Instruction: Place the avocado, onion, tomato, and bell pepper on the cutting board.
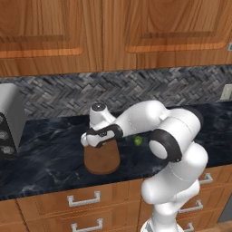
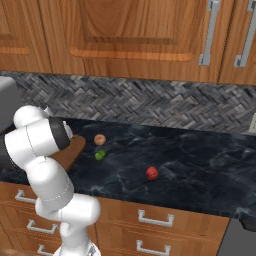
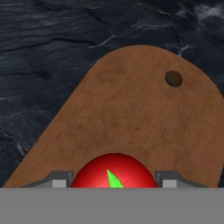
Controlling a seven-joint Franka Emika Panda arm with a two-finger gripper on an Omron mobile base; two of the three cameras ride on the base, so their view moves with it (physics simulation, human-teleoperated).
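The tomato (image 3: 114, 171), its green top showing, sits clamped between the fingers of the gripper (image 3: 114, 180) above the cutting board (image 3: 131, 113), while the avocado (image 2: 100, 155), onion (image 2: 100, 139) and bell pepper (image 2: 152, 173) lie on the dark counter (image 2: 200, 160).

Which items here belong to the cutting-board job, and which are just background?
Job items:
- tomato, between the gripper fingers, over the board
- cutting board
- onion, on the counter
- avocado, on the counter
- bell pepper, on the counter

Background:
- toaster
- upper cabinets
- drawers
- wall outlet
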